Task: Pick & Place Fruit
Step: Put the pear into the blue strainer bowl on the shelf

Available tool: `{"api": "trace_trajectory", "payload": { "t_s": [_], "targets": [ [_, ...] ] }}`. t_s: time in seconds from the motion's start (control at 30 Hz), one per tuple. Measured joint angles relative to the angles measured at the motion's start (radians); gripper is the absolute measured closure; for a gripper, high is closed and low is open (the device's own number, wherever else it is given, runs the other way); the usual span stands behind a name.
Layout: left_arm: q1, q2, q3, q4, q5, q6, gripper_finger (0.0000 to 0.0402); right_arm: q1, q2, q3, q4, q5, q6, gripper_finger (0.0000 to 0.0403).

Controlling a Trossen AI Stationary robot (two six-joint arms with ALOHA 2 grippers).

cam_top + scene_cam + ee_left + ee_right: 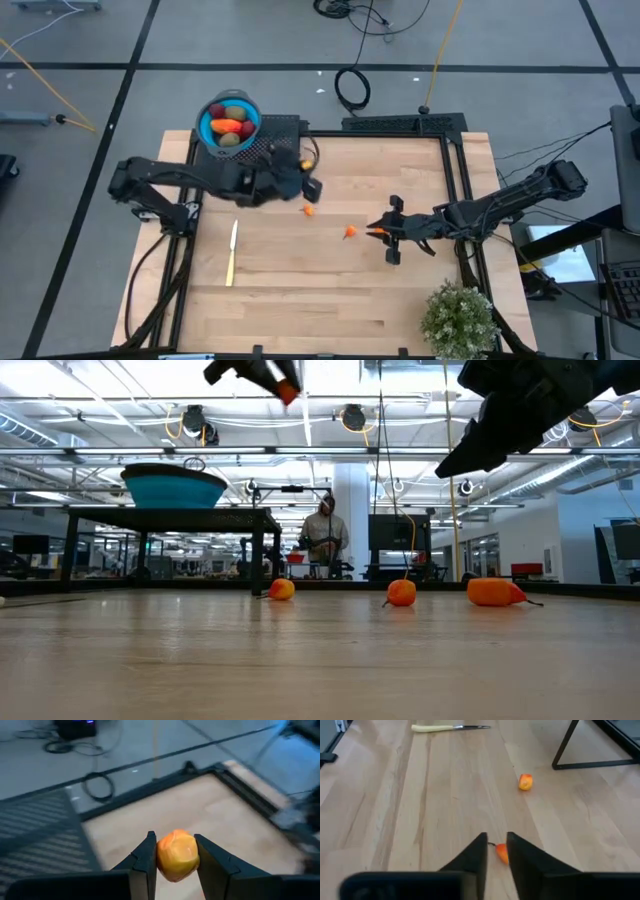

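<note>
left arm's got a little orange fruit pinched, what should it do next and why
Probably carry it over the blue bowl and let go. The left gripper is shut on a small orange fruit held up off the table, and the bowl, already holding several fruits, sits close by on the raised dark stand. The right gripper is empty above another orange piece.

— Where do the cameras sit?

— One hangs above, facing straight down on the whole table (330,290) from far off. One lies at tabletop level, looking flat across the boards into the room.

— And the wrists?

— Each peers forward past its own fingers, very near: the left gripper (172,857) high over the table's far corner, the right gripper (496,854) low over the wood.

— Any overlap?

— The small orange fruit (525,782) appears from the left wrist, from overhead (309,210) and from table level (282,589); the knife (447,727) from the right wrist and overhead (232,252).
</note>
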Motion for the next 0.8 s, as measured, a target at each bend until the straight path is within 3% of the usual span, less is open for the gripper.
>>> {"api": "trace_trajectory", "payload": {
  "t_s": [0.2, 0.8],
  "targets": [
    [0.104, -0.063, 0.0, -0.105, -0.015, 0.044, 0.03, 0.0, 0.0, 0.0, 0.032, 0.0, 0.0, 0.0398],
    [0.495, -0.136, 0.0, -0.685, -0.003, 0.034, 0.03, -0.079, -0.001, 0.0, 0.164, 0.001, 0.05, 0.0402]
  ]
}}
